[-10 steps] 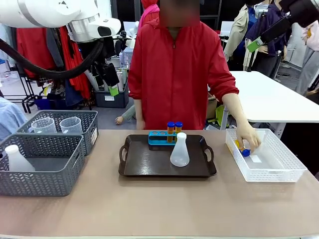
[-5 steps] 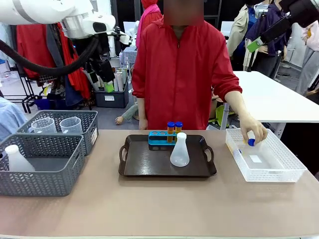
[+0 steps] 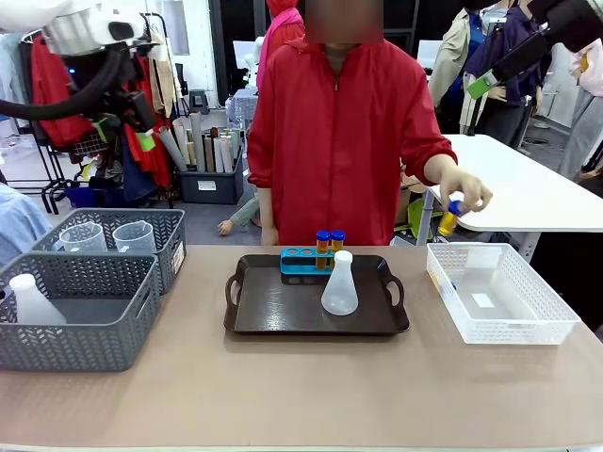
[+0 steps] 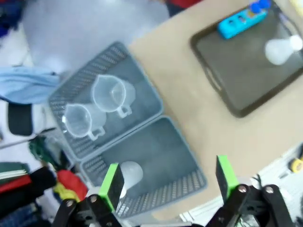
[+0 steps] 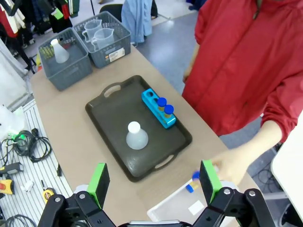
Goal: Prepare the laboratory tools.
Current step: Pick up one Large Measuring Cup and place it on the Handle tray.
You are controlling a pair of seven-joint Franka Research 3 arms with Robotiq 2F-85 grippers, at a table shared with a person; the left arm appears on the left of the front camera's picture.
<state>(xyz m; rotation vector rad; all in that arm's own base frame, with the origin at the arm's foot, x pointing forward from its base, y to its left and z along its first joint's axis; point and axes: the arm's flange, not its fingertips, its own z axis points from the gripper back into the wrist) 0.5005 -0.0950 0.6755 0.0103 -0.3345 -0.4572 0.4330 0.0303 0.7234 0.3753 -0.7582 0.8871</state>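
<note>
High at the left, the left tool [image 3: 122, 135] hangs released and empty over two grey baskets [image 3: 85, 339], one holding two measuring beakers [image 3: 135, 235], the other a white flask [image 3: 28, 299]. In the middle of the desk [image 3: 283, 395], a dark tray [image 3: 273, 311] carries the blue tube rack [image 3: 300, 262] with two blue-capped tubes [image 3: 330, 241] upright in it and a conical flask [image 3: 339, 284] just in front. At the right, the person's hand [image 3: 464, 186] holds a third tube [image 3: 449, 219] in the air above the white lattice bin [image 3: 509, 331], and the right tool [image 5: 154, 182] hovers high, released and empty.

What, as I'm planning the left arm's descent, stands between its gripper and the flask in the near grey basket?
Nothing visible does. The left gripper hangs open above the grey basket, where the flask stands alone and uncovered.
</note>
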